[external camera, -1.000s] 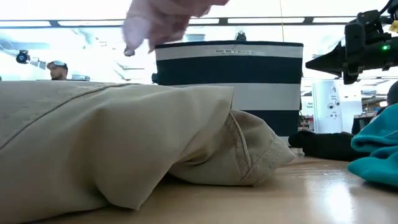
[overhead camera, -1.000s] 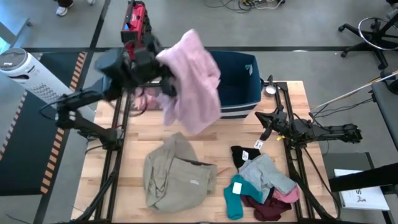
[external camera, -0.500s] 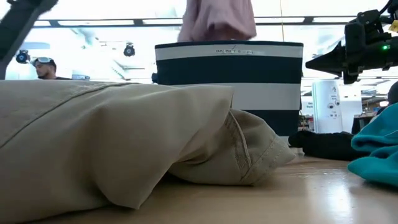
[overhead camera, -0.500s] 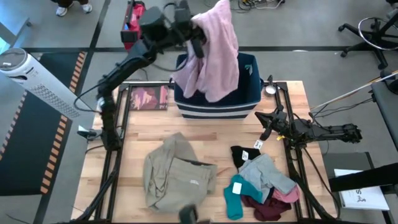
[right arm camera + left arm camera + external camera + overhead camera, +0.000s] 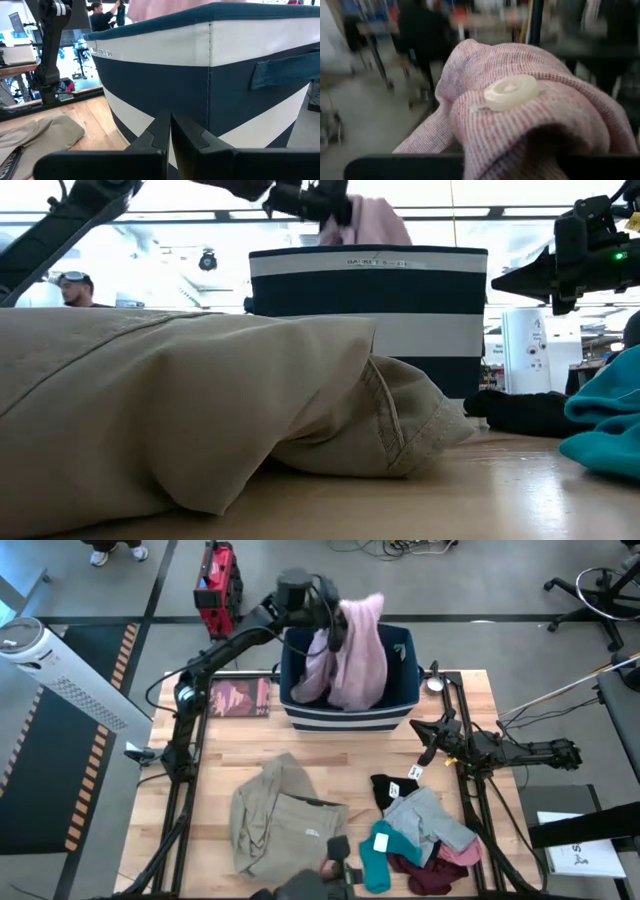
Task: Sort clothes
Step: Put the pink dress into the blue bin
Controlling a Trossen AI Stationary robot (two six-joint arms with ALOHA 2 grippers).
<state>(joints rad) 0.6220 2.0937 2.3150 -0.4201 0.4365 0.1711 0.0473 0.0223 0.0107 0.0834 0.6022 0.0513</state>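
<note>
My left gripper (image 5: 335, 625) is over the far-left part of the dark blue striped bin (image 5: 402, 690), shut on the large pale pink garment (image 5: 358, 662). The garment hangs down into the bin and its top shows above the rim in the low view (image 5: 378, 225). On the table nearer me lie the beige garment (image 5: 285, 822) and a heap of black (image 5: 392, 790), grey (image 5: 430, 818), teal (image 5: 378, 855), maroon (image 5: 420, 877) and pink (image 5: 462, 855) pieces. My right gripper (image 5: 170, 131) waits shut at the table's right edge, beside the bin. My left gripper holds a bunched upper part of the pink garment, close to a white button (image 5: 511, 92). The cloth covers the fingers, so the kind of hold and the number of layers do not show. The gripper comes nearly level from the table's left. The garment hangs slack, its lower part inside the bin.
A reddish book (image 5: 238, 698) lies on the table left of the bin. A white tower fan (image 5: 48, 658) stands off the table's left side. A person (image 5: 70, 288) shows in the room behind. Bare wood lies between the bin and the clothes.
My left gripper has swung from the table's far left toward the right, over the bin, and has come down while turning. The pink garment went with it. It hung clear over the table before, and now its lower part has sunk into the bin.
</note>
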